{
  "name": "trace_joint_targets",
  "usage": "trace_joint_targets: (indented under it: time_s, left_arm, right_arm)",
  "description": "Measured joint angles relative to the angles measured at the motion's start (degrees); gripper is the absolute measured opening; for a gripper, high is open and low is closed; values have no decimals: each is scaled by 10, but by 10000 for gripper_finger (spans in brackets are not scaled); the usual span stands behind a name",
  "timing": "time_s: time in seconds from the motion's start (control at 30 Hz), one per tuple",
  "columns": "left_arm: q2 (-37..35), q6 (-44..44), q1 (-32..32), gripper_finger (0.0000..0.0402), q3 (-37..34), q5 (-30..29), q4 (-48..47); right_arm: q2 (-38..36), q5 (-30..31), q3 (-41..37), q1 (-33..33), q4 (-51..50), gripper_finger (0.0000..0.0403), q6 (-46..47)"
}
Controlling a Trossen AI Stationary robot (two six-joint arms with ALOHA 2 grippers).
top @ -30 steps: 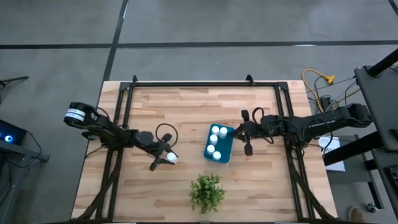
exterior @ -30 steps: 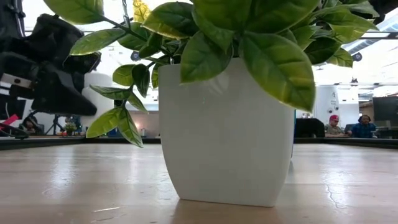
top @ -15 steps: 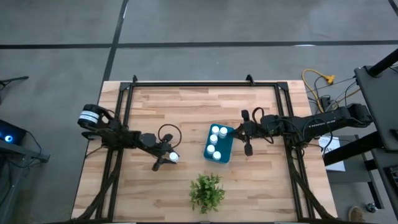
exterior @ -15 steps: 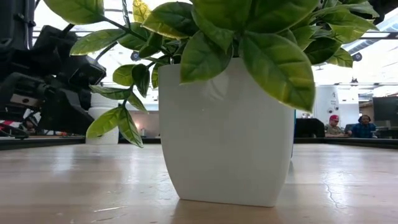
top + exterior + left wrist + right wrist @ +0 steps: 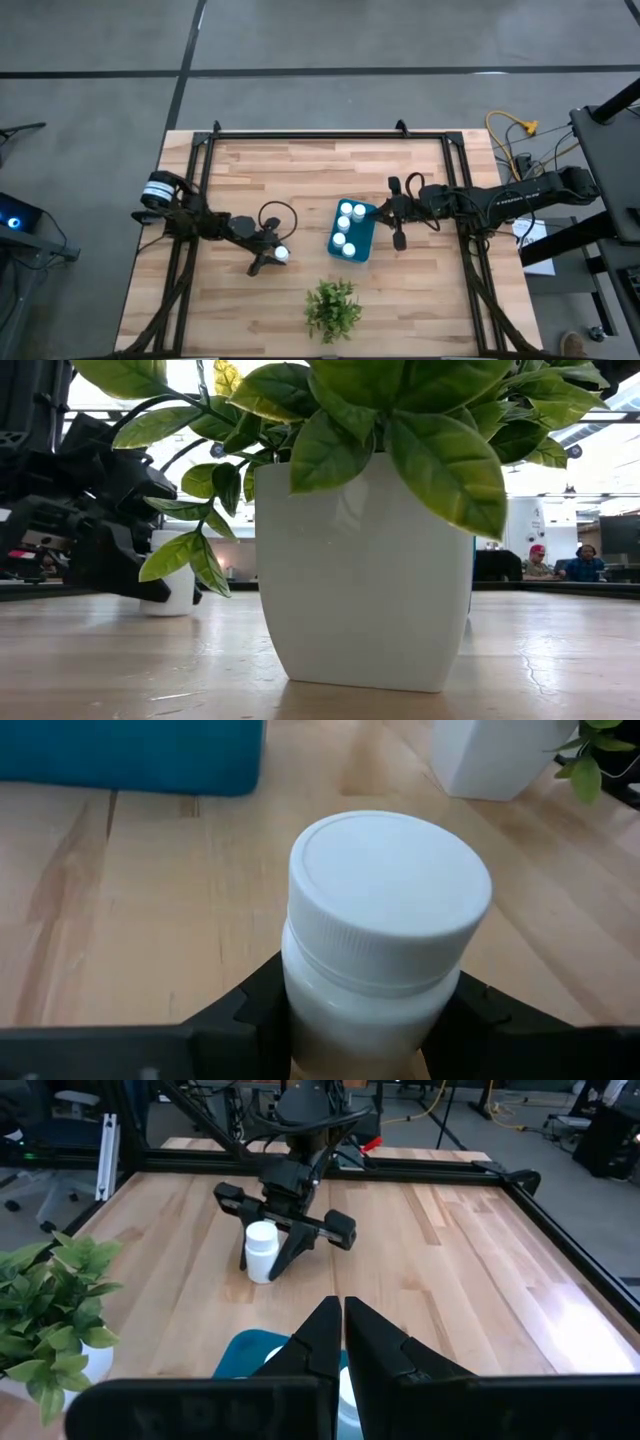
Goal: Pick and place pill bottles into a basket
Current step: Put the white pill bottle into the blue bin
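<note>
My left gripper [image 5: 272, 256] is shut on a white pill bottle [image 5: 282, 254] at table height, left of the teal basket [image 5: 362, 240]. The bottle also shows in the left wrist view [image 5: 385, 920], the low view [image 5: 170, 575] and the right wrist view [image 5: 262, 1252]. Several white bottles [image 5: 345, 222] stand upright in the basket. My right gripper [image 5: 340, 1302] is shut and empty, hovering over the basket's right rim [image 5: 235, 1355]. My left gripper pinches the bottle's body just below the cap [image 5: 300, 1010] between its two fingers [image 5: 470, 1010]. The fingers come slanting down from the table's left. The bottle stands upright, cap up. Its bottom [image 5: 168, 610] is at the table top; whether it touches, I cannot tell.
A green plant in a white pot [image 5: 333, 308] stands near the table's front edge, in front of the basket, and fills the low view [image 5: 365, 580]. Black frame rails [image 5: 330, 135] run along the far and side edges. Bare wood lies between the bottle and the basket.
My left gripper has gone down and a little toward the table's right edge with the bottle. The bottle has stayed upright and has sunk from well above the table to table height. My right arm has kept still.
</note>
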Motion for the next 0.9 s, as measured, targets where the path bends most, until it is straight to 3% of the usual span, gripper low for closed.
trace_joint_targets:
  time_s: [0.1, 0.37, 0.9]
  left_arm:
    - [-2, -1, 0, 148, 0, 1, 1]
    - [-2, -14, 0, 207, -1, 1, 2]
    - [-2, 1, 0, 214, -22, -28, 34]
  right_arm:
    - [0, 0, 0, 0, 0, 8, 0]
    - [0, -1, 0, 0, 0, 8, 0]
    - [0, -1, 1, 0, 0, 8, 2]
